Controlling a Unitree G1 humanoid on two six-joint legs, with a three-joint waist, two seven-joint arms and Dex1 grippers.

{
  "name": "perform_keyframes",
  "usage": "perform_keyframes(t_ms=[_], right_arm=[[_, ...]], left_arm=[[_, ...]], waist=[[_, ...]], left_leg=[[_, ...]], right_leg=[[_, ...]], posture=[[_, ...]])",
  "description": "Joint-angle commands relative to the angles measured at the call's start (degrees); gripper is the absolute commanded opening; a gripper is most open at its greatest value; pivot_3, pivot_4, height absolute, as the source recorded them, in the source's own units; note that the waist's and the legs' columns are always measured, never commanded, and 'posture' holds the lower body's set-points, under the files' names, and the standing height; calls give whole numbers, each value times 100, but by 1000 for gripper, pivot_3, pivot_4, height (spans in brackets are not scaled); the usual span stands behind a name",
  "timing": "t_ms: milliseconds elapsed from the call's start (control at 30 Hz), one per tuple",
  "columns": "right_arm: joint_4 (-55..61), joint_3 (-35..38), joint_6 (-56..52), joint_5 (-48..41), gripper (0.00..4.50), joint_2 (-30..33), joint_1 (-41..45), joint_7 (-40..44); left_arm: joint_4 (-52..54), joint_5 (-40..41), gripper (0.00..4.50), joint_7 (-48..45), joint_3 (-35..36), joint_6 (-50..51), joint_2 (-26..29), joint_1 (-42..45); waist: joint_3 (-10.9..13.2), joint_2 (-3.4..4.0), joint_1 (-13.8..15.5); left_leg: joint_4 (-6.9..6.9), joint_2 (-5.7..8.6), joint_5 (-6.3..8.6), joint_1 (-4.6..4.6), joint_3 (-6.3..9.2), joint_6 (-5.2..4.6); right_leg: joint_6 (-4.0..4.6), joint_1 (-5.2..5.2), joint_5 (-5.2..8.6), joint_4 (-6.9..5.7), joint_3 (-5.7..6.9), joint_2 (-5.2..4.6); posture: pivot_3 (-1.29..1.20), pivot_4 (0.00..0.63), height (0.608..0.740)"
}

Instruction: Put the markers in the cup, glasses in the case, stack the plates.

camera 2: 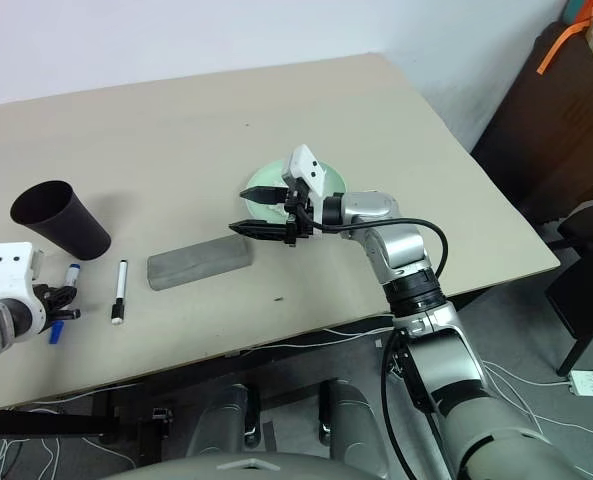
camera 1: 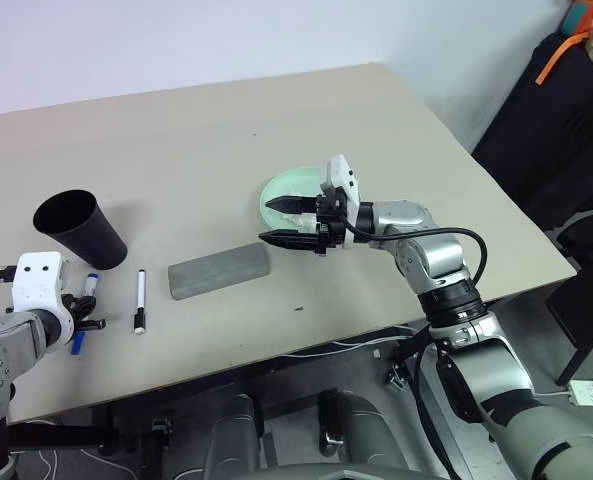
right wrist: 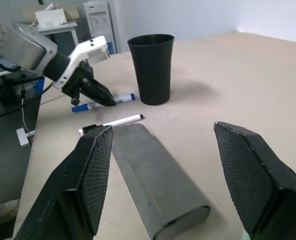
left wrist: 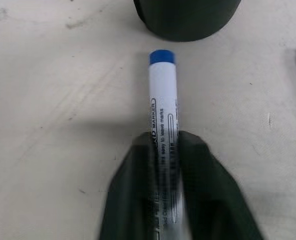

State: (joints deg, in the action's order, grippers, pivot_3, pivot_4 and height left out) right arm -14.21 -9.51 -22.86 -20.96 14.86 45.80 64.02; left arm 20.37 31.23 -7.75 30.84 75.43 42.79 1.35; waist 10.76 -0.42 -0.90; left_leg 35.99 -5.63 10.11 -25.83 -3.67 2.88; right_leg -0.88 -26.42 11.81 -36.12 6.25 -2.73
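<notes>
As seen at the lower left of the left eye view, had the left gripper point(camera 1: 84, 312) closed down on the barrel of the blue-capped marker point(left wrist: 162, 90). Found that marker flat on the table point(camera 1: 276, 100), just below the cup point(camera 1: 81, 228), blue end towards it. Found the black-capped marker point(camera 1: 140, 300) loose just to the right, between the blue one and the closed case point(camera 1: 219, 270). Had the right gripper point(camera 1: 266, 221) at centre frame, spread wide and empty, hovering between the case and the green plate point(camera 1: 286, 185).

Judged the step in hand as markers into the cup, with the first pen gripped but probably not yet lifted. Called next for a clean lift, a short carry up-frame over the cup's rim, a tilt to bring the barrel nearer upright, then release.
</notes>
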Motion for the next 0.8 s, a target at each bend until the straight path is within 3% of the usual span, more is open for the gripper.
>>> perform_keyframes(t_ms=[33, 367, 533, 800], right_arm=[[25, 184, 134, -76, 3395, 56, 169, 32], [248, 245, 120, -213, 3395, 145, 90, 202], [265, 275, 77, -262, 4483, 149, 27, 233], [537, 146, 12, -376, 4483, 267, -87, 607]], left_arm=[[-94, -375, 262, 174, 197, 2, 1, -45], [-769, -1140, 262, 365, 726, -1450, 9, 205], [-1127, -1365, 262, -6, 990, -2925, 86, 181], [-1565, -1050, 262, -686, 1597, -4852, 195, 751]], waist=[[0, 0, -1], [2, -4, 25], [1, -5, 28], [0, -7, 34]], left_leg=[[0, 0, 0, 2, 0, 0], [-8, -1, 1, 9, 8, 1], [-31, -11, 1, 3, 6, 2], [-35, -12, -1, -33, -55, -2]], right_leg=[[0, 0, 0, 0, -3, 2], [21, -2, -12, 13, -5, 6], [24, 1, -48, 96, 16, 4], [17, -23, -53, 89, -1, -8]], posture=[[0, 150, 735], [0, 150, 735], [0, 150, 735], [0, 150, 735]])
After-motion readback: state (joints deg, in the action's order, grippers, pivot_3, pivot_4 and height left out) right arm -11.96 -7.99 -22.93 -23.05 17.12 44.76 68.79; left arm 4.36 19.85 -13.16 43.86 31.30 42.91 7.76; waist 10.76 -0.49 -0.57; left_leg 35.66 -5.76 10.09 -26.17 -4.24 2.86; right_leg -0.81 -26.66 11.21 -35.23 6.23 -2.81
